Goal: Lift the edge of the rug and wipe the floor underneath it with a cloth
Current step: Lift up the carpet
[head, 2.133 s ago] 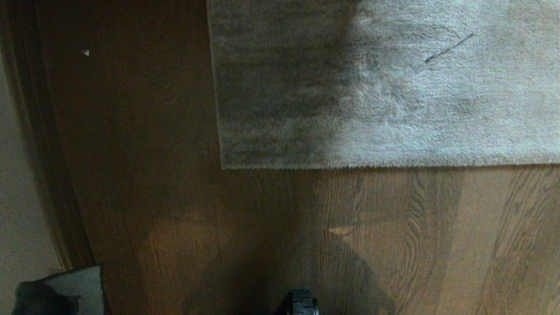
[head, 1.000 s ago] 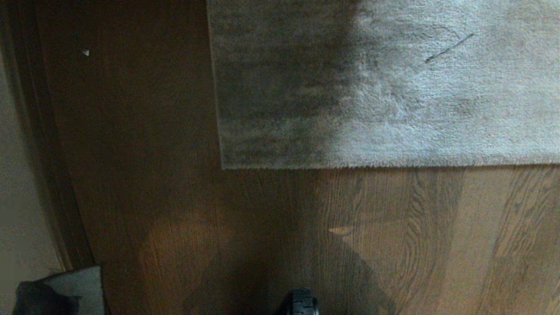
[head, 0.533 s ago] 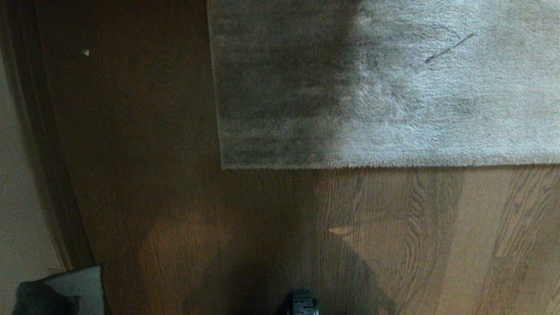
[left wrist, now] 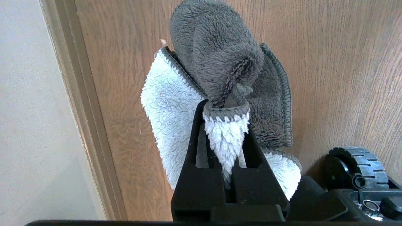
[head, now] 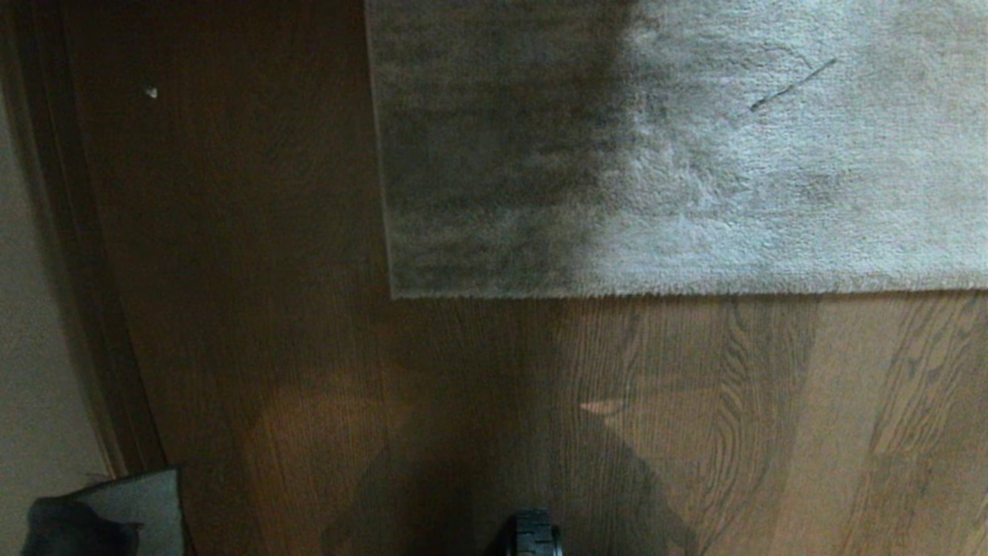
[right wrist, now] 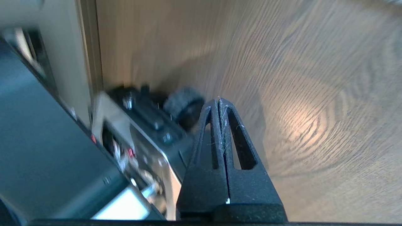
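1. Lying flat on the floor [head: 695, 432], the rug edge [head: 687, 294] is running straight across the far half of the head view.
2. Gripping the cloth [left wrist: 220, 84], the left gripper [left wrist: 225, 108] is hanging over bare planks near the baseboard [left wrist: 81, 110], at the scene's near left.
3. Pressing its empty fingers together, the right gripper [right wrist: 219, 101] is hanging above the floor beside the robot's wheel [right wrist: 183, 105].

One rug [head: 679, 147] is lying on one wood floor [head: 255, 332], showing one straight rug edge [head: 695, 294]. One cloth [left wrist: 220, 78] is sitting in one left gripper [left wrist: 225, 108]. One right gripper [right wrist: 219, 102] and one wheel [left wrist: 358, 166] are showing, and one skirting board [left wrist: 81, 110] is running along one wall [left wrist: 28, 125].
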{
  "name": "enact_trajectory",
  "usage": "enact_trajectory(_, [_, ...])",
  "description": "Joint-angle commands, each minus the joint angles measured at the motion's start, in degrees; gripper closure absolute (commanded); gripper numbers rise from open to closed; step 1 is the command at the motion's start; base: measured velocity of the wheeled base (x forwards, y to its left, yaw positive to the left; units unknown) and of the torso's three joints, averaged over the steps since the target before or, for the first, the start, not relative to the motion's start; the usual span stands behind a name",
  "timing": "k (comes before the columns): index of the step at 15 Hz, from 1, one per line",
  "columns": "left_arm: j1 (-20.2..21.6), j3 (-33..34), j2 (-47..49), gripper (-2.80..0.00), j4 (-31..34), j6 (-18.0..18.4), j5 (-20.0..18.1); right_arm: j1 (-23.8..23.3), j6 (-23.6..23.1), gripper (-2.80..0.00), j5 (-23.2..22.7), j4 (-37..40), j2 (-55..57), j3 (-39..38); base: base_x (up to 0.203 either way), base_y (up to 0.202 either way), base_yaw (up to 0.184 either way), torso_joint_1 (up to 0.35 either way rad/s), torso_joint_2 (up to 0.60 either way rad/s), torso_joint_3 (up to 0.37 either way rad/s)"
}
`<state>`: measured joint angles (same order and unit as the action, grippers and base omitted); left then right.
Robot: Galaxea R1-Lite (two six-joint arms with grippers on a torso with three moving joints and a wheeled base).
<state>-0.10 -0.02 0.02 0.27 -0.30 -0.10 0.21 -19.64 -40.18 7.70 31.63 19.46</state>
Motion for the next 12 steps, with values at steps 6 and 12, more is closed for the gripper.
enact_trajectory(6, [0.01,0.02,-0.02,0.0,0.0,-0.05,0.01,4.41,-11.24,0.0,2.17,-0.31,19.98,0.49,0.0,0.0,0.0,0.0,0.0,0.0])
enact_trajectory(12, [0.01,-0.03,-0.02,0.0,0.05,-0.05,0.01,8.43,-11.37,0.0,1.02,-5.78,29.43,-0.11,0.0,0.0,0.0,0.0,0.0,0.0])
